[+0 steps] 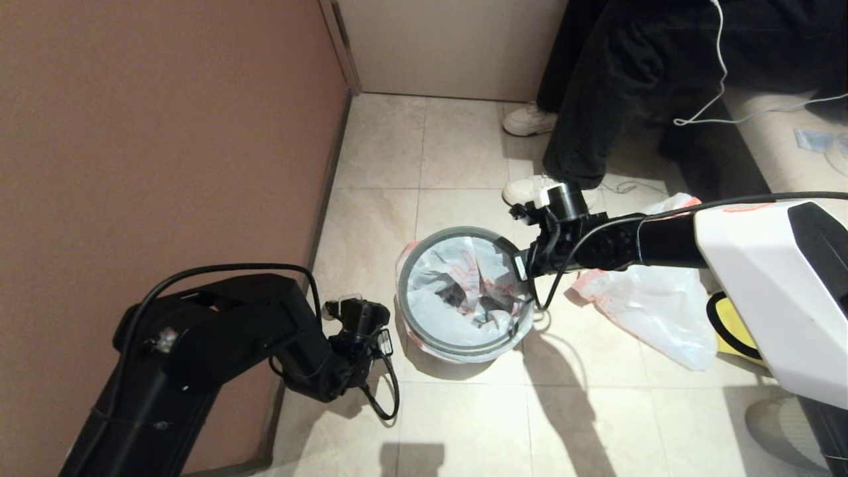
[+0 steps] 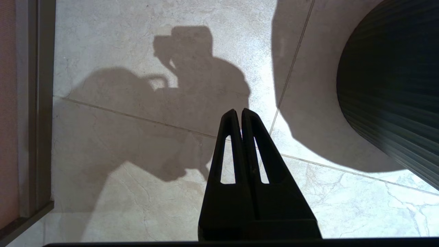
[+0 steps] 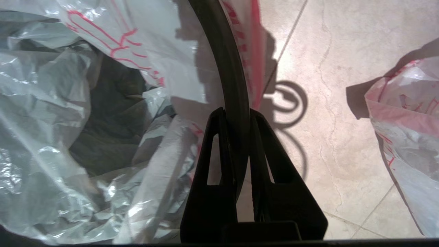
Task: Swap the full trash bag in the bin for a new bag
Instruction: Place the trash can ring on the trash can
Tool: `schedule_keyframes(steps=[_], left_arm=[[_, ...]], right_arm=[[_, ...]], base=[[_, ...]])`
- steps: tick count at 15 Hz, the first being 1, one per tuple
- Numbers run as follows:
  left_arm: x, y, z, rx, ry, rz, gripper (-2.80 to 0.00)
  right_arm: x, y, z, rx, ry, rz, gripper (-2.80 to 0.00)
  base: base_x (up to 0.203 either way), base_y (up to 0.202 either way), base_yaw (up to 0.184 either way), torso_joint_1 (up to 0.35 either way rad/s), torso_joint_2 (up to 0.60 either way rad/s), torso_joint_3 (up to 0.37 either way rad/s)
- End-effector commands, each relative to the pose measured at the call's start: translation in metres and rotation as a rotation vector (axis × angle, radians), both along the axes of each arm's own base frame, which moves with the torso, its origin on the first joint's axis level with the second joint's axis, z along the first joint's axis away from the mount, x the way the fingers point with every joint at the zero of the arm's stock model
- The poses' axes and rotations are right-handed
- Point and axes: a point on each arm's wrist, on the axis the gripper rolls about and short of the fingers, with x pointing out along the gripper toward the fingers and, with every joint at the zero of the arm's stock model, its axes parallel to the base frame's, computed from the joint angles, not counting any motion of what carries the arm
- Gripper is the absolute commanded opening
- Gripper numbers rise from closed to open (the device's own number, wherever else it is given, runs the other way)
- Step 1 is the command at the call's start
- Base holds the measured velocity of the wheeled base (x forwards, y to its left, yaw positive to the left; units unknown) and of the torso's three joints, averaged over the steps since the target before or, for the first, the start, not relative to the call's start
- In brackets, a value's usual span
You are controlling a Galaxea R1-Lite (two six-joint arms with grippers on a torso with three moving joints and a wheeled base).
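The bin [image 2: 394,85] stands mid-floor; its ribbed black wall shows in the left wrist view. The crumpled bag [image 1: 437,285] lines the inside, its pink-red band folded over the edge. The grey hoop [image 1: 457,231] lies on top of the bag. My right gripper [image 1: 527,268] is at the bin's right edge, shut on the hoop [image 3: 226,68], with the new bag [image 3: 41,103] beside it. The full trash bag [image 1: 649,305] lies on the floor right of the bin, partly under my right arm. My left gripper [image 2: 239,111] hangs shut and empty left of the bin.
A brown wall [image 1: 165,132] runs close along the left. A seated person's legs [image 1: 596,99] and shoes [image 1: 530,119] are just behind the bin. A yellow bag [image 1: 729,324] peeks out beneath my right arm. A bench with a white cable [image 1: 775,112] is at the back right.
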Motion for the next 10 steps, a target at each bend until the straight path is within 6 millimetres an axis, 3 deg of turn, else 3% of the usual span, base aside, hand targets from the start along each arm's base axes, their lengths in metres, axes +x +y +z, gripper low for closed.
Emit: schedule_keyframes(steps=[1,4,6,10], left_arm=[[0.000,-0.001,-0.001,-0.001,-0.002,0.000,-2.80],[0.000,-0.001,-0.001,-0.001,-0.002,0.000,-2.80],[0.000,-0.002,-0.001,-0.002,-0.003,0.000,-2.80],[0.000,-0.002,-0.001,-0.001,-0.003,-0.001,-2.80]], right_arm=[[0.004,-0.007,-0.005,-0.006,0.009,-0.015,-2.80],[0.005,-0.009,-0.012,-0.011,0.029,-0.019,-2.80],[0.002,0.001,-0.014,-0.005,0.037,-0.004,-2.80],[-0.007,0.007,0.001,0.023,0.020,-0.001,-2.80]], base=[[0.000,0.000,0.000,0.000,0.00,0.000],[0.000,0.000,0.000,0.000,0.00,0.000],[0.000,0.000,0.000,0.000,0.00,0.000],[0.000,0.000,0.000,0.000,0.00,0.000]])
